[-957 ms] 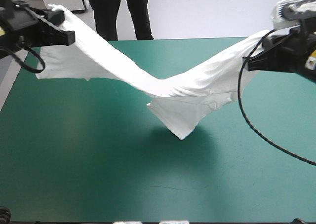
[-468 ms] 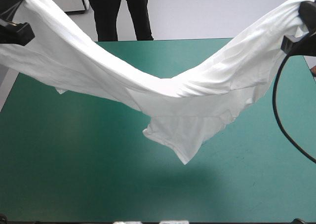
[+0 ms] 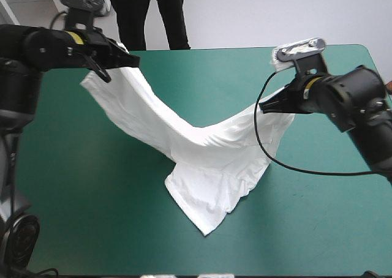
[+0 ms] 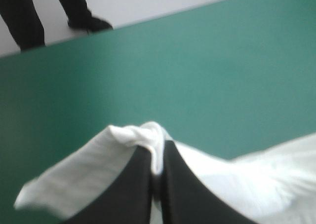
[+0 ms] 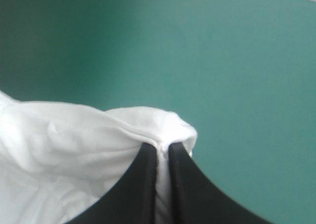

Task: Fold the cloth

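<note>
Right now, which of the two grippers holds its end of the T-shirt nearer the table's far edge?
The left gripper: it pinches the T-shirt close by the far edge; the right gripper, also shut on it, holds farther in.

T-shirt (image 3: 202, 161) plain white; cover (image 3: 92, 198) plain teal-green; left claw (image 4: 158, 152) and right claw (image 5: 162, 147) black

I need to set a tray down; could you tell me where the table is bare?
Bare teal-green cover lies at the near left, between the white short-sleeved T-shirt and the table's left edge, and toward the near right corner. The middle is crowded: the shirt sags between the left gripper and right gripper.
</note>
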Controlling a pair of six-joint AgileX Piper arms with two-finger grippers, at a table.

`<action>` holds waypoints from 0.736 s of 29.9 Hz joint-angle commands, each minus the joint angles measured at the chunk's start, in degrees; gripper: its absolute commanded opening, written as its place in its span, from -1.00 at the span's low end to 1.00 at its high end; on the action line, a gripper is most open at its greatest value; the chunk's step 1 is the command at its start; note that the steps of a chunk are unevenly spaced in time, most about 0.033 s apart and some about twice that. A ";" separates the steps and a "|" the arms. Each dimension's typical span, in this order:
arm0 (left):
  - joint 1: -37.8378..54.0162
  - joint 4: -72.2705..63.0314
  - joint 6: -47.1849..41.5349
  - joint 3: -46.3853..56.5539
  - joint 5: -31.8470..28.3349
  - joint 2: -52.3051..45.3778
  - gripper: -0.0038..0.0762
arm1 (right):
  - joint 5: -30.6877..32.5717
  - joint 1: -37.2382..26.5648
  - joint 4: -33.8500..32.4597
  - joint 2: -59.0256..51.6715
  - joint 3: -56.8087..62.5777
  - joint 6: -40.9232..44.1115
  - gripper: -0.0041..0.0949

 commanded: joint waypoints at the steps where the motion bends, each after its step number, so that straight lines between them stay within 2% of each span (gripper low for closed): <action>1: -0.02 1.04 -0.56 3.14 -1.35 2.34 -0.93 | -9.02 -1.32 -2.97 2.49 4.80 2.07 -0.95; 9: -0.02 2.64 -1.34 4.02 -9.91 15.69 -0.93 | -17.92 -12.18 8.45 15.96 4.19 -1.01 -0.95; 17: -0.02 4.86 -3.85 3.91 -16.16 24.81 -0.93 | -20.08 -19.19 14.39 27.05 -2.66 -1.40 -0.95; 22: -0.02 7.68 -4.71 3.91 -18.14 28.04 -0.93 | -19.80 -21.69 20.38 32.66 -6.47 -3.78 -0.95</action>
